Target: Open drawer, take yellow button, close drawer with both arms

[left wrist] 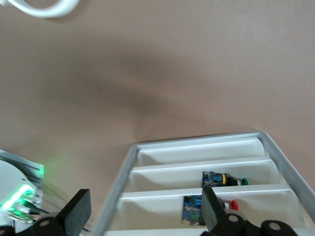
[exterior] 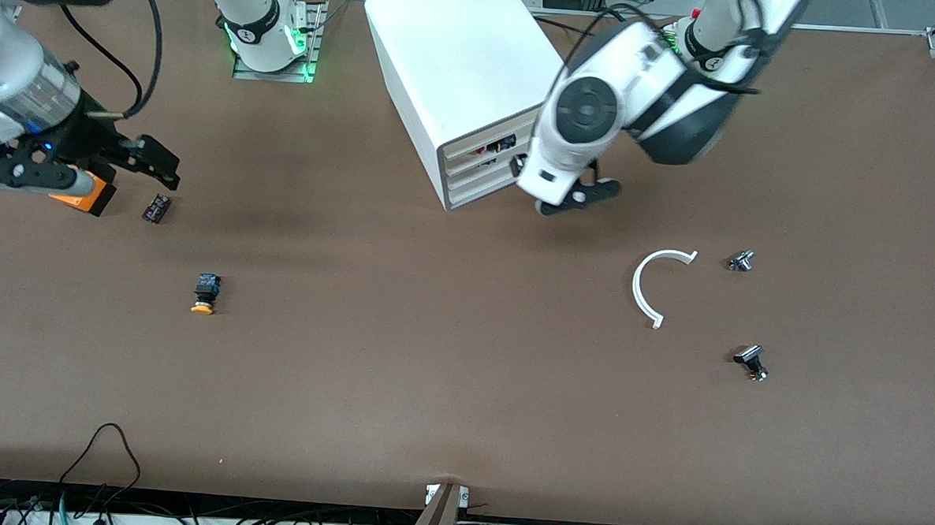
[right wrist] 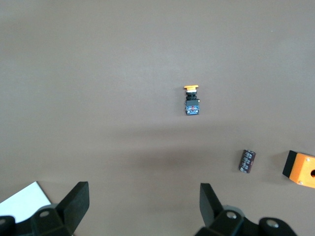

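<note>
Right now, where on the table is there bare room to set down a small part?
Widest bare stretch: between the button and the white curved piece, below the cabinet. Crowded: orange cube and black block under the right gripper.

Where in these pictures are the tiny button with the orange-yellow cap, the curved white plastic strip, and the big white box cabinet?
Tiny orange-yellow-capped button (exterior: 205,294): front view, on its black body.
Curved white plastic strip (exterior: 638,286): front view, middle of the arc.
Big white box cabinet (exterior: 461,53): front view, on its flat top.
</note>
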